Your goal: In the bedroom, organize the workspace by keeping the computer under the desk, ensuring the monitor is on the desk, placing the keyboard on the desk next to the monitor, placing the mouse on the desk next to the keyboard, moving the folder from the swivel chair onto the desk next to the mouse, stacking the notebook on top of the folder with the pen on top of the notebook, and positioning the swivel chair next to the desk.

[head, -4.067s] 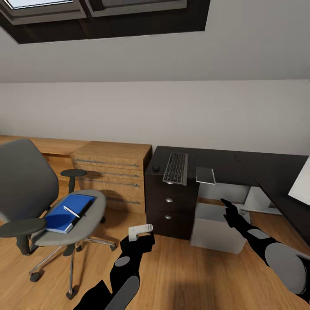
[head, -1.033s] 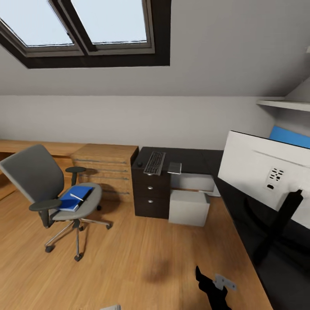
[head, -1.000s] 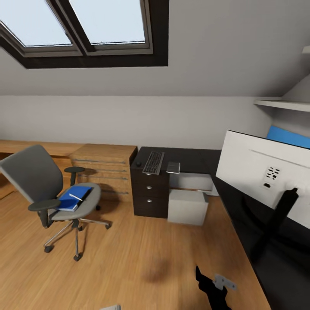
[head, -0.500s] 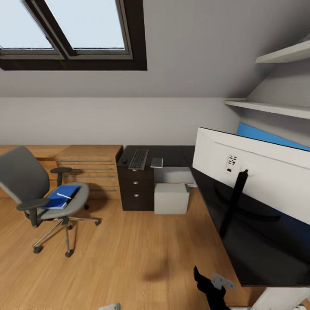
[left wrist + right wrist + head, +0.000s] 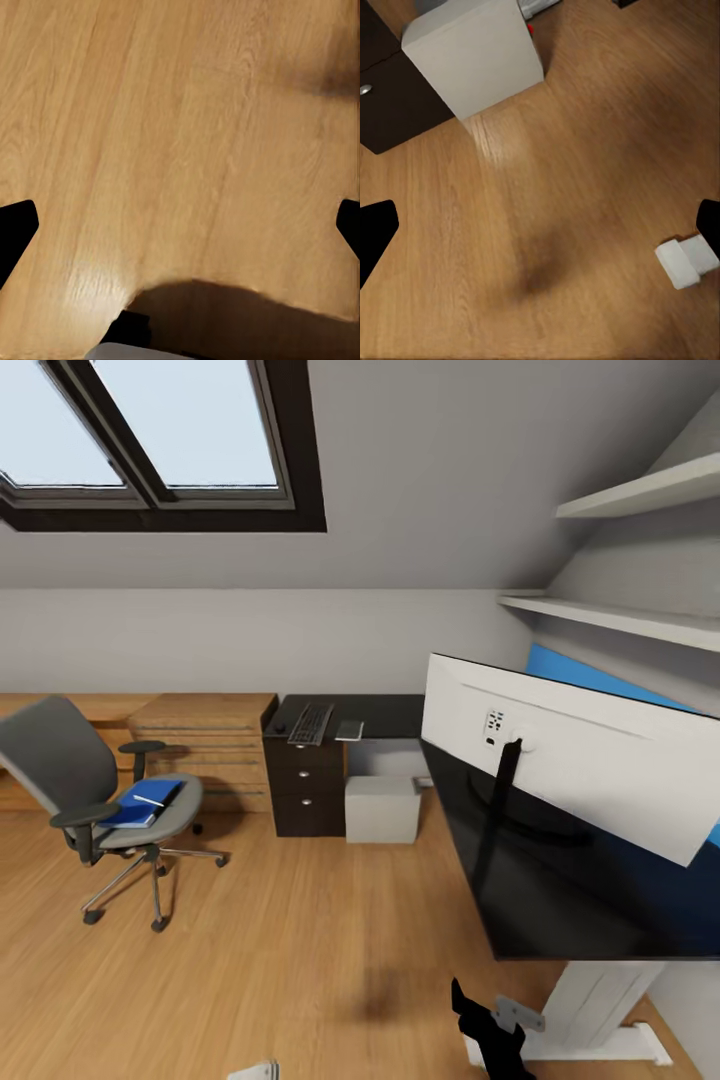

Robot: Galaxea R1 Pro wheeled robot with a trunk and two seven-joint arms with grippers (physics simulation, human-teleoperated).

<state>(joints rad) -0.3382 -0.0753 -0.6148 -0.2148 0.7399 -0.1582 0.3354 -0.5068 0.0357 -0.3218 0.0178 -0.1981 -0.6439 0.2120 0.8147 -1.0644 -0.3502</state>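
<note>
— What stood at the left of the head view?

— The swivel chair [image 5: 70, 785] stood on the oak floor [image 5: 280, 940], well apart from the black worktop [image 5: 375, 715]; the blue folder [image 5: 138, 806] lay flat on its seat, the dark notebook [image 5: 160, 797] on the folder and the white pen [image 5: 149, 800] on top; an oak dresser [image 5: 200, 745] sat just beside the worktop's drawer unit [image 5: 303, 790].

— And on the worktop itself?

— The mouse [image 5: 279, 728] lay near the left end, the keyboard [image 5: 311, 723] just beside it, and a small grey flat thing [image 5: 349, 731] to the keyboard's right; I could not tell what it was; the computer [image 5: 382, 809] stood on the floor under the worktop, next to the drawers.

— Further right?

— The monitor [image 5: 570, 755] stood on the near wing of the worktop, its pale back toward the camera, on a thin black stand [image 5: 495, 815]; a blue panel [image 5: 590, 675] showed behind it, under two wall shelves [image 5: 620, 615].

— The fingers?

— The left gripper [image 5: 180, 225] hung over bare floor, its fingers [image 5: 15, 232] spread wide and holding nothing; the right gripper [image 5: 540, 229] was likewise wide open and empty, with the computer and drawers beyond it.
</note>
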